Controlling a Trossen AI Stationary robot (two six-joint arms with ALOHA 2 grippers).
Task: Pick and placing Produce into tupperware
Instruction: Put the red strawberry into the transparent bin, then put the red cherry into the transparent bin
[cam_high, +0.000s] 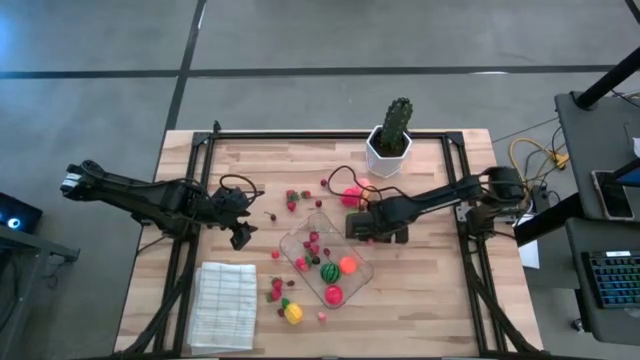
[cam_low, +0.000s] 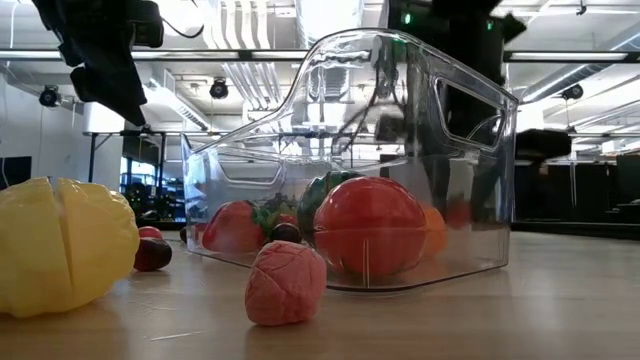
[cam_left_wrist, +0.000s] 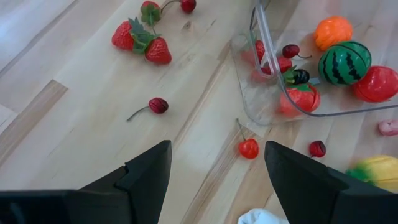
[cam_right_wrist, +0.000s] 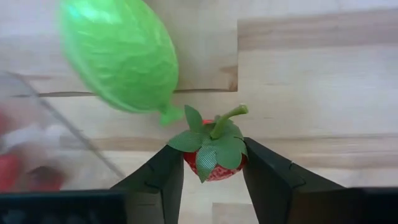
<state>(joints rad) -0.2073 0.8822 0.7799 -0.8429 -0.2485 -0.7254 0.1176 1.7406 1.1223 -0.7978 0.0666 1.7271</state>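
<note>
Dark fingers of the right gripper (cam_right_wrist: 210, 167) clamp a toy strawberry (cam_right_wrist: 212, 152) from both sides, its green leaves and stem pointing out past the tips. Just beyond it in the right wrist view lies a green fruit (cam_right_wrist: 118, 56), with a corner of the clear tupperware (cam_right_wrist: 59, 146) beside it. From above, the right arm reaches in from the table's right edge, stretched low toward the centre, its gripper (cam_high: 372, 228) beside the container's far right edge. The tupperware (cam_high: 296, 243) sits mid-table, turned at an angle, holding a striped watermelon ball (cam_high: 329, 271), an orange piece (cam_high: 347, 265), a pink-red piece (cam_high: 333, 294) and several small berries. The left arm extends from the left edge, its gripper (cam_high: 241, 236) hovering left of the container with fingers apart and empty. Below them in the left wrist view lie loose cherries (cam_left_wrist: 158, 105), a red cherry (cam_left_wrist: 249, 148) and three strawberries (cam_left_wrist: 142, 40) on the bare wood. A yellow fruit (cam_high: 293, 313) rests at the near edge beside a folded white cloth (cam_high: 224, 304). A potted cactus (cam_high: 391, 136) stands at the far side.
</note>
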